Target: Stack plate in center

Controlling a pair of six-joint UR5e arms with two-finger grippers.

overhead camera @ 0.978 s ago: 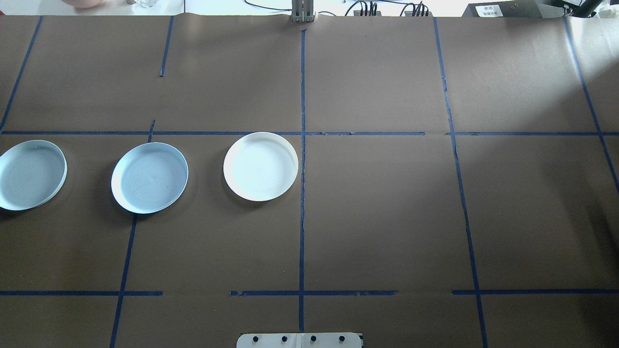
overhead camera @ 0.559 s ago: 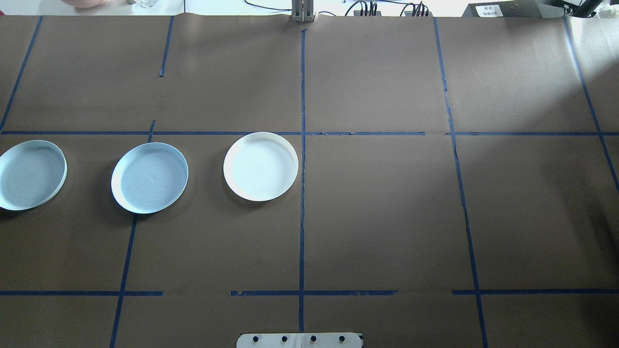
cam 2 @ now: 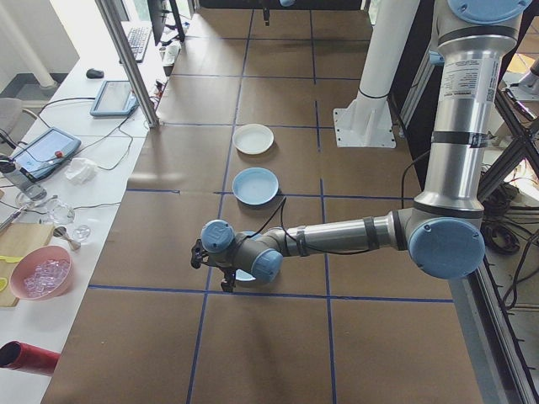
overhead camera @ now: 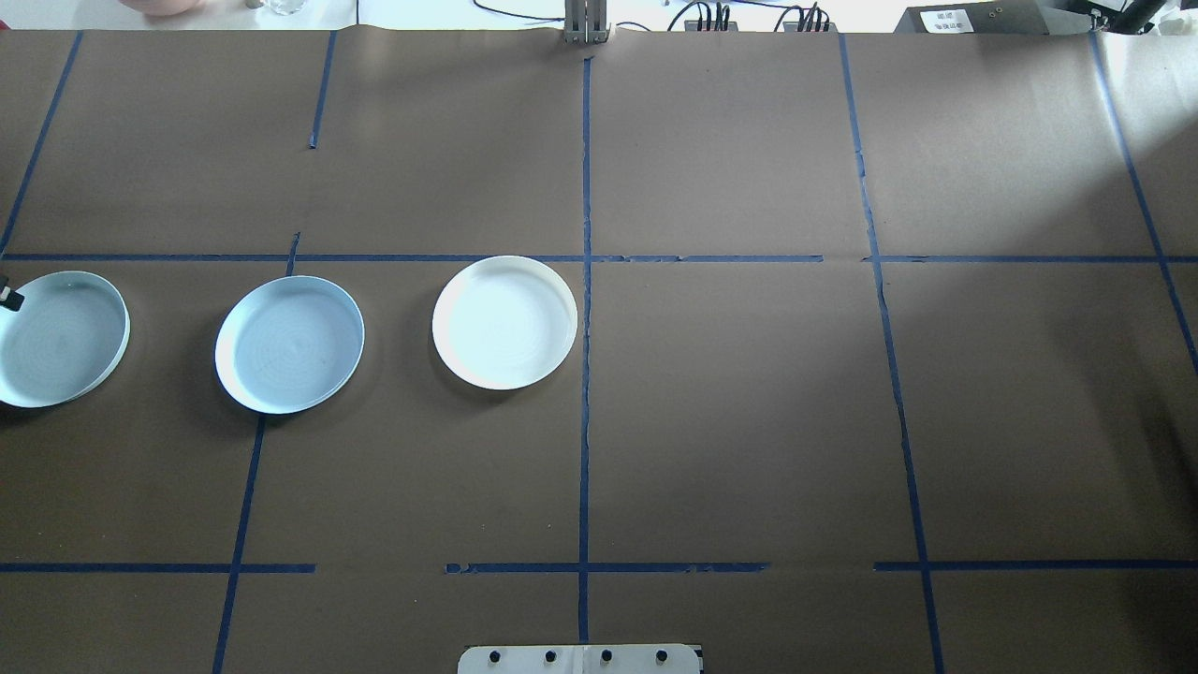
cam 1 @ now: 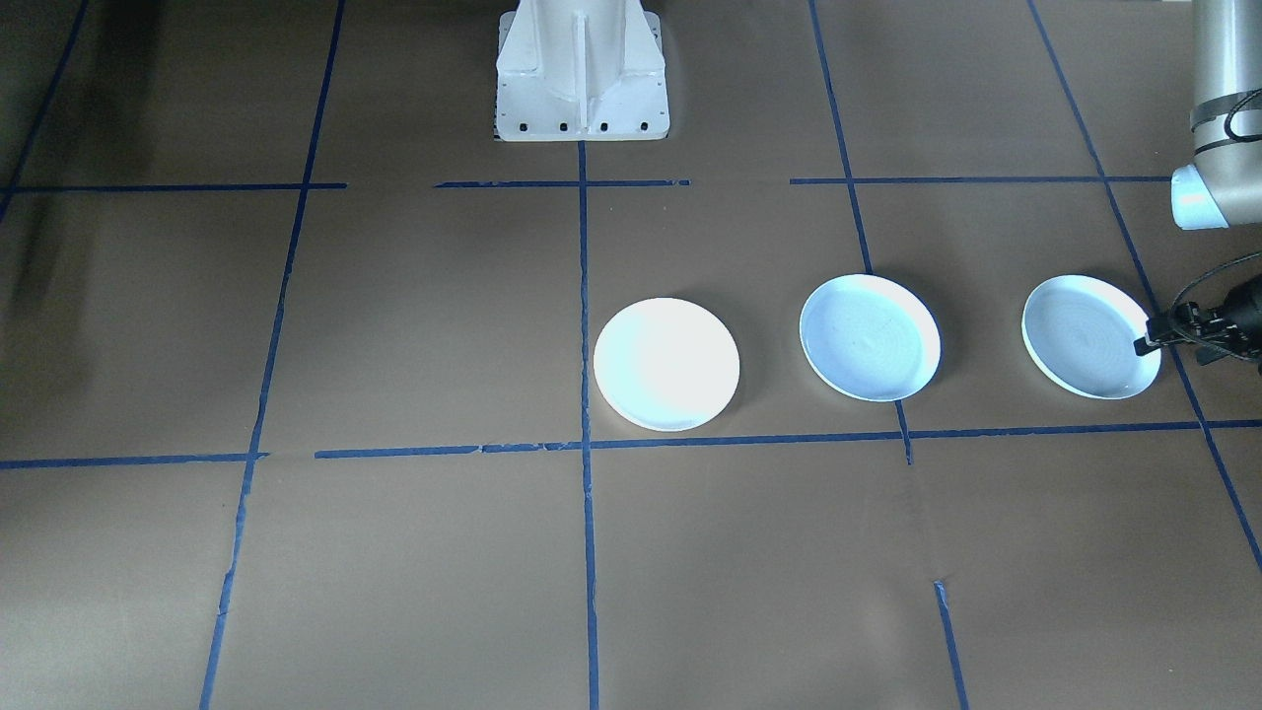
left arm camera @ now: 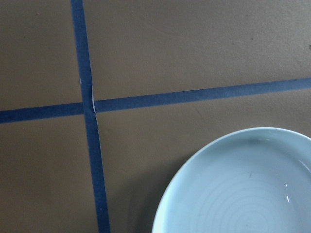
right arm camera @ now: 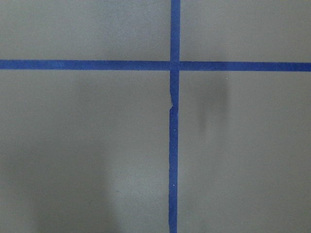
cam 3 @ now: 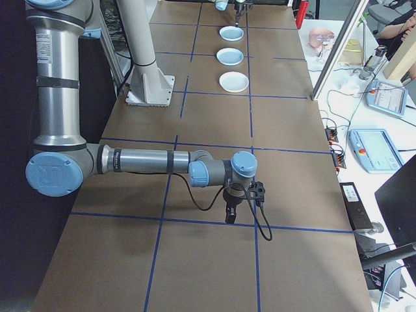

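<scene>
Left gripper [cam 1: 1144, 345] half cut off at frame edge over outer pale blue plate [cam 1: 1089, 335]; jaw state unclear, perhaps parted. Right gripper [cam 3: 231, 214] seen only sidelong, can't tell. Center plate [overhead camera: 290, 344] sits between outer plate and white plate [overhead camera: 505, 322], on brown table [overhead camera: 749, 421].

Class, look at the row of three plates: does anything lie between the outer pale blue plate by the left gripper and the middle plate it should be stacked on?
Nothing visible does. Between the outer plate and the middle plate there is only bare brown table. The left gripper is at the outer plate's far edge.
</scene>
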